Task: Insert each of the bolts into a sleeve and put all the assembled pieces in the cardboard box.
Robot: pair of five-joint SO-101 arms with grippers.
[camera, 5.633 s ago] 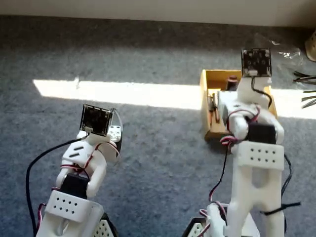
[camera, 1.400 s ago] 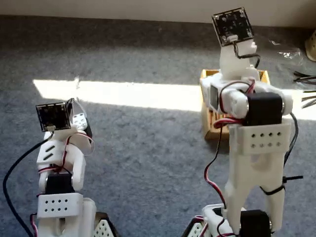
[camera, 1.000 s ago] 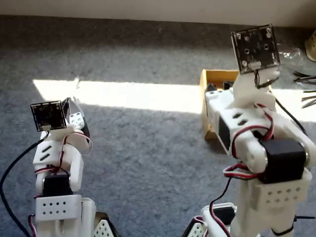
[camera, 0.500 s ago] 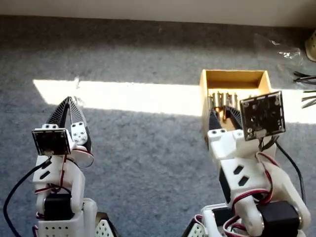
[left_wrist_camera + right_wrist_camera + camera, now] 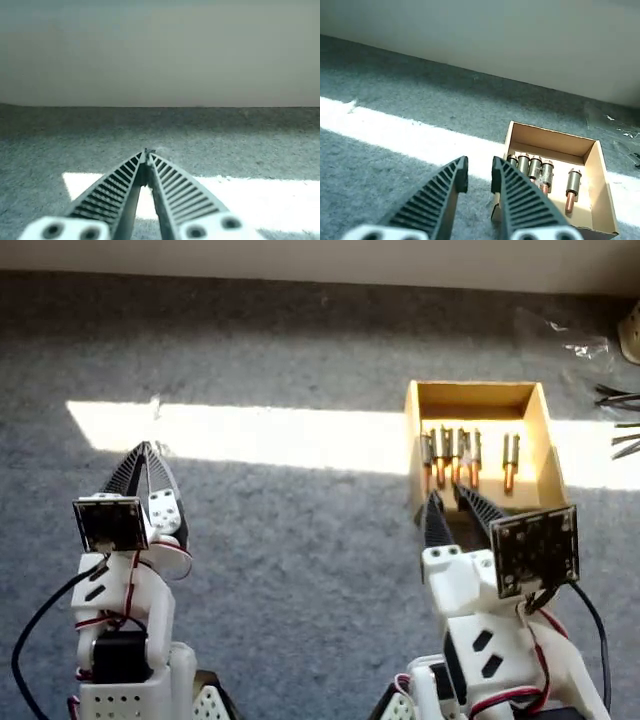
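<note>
Grey carpet (image 5: 300,340) covered the work area, crossed by a band of sunlight (image 5: 280,435). The cardboard box (image 5: 412,440) sat on the right side of that band, open at the top, just beyond the tips of the right gripper (image 5: 447,495). From the right wrist view the box (image 5: 550,140) lay ahead of the right gripper (image 5: 479,165), whose fingers stood a little apart with nothing between them. The left gripper (image 5: 146,447) pointed over the carpet at the near edge of the sunlight, well apart from the box. In the left wrist view the left gripper (image 5: 146,152) was clenched tip to tip on nothing. Five pieces (image 5: 460,455) lay side by side on the box floor, four close together and one apart; what looked like copper-coloured ends pointed toward the grippers (image 5: 535,167).
</note>
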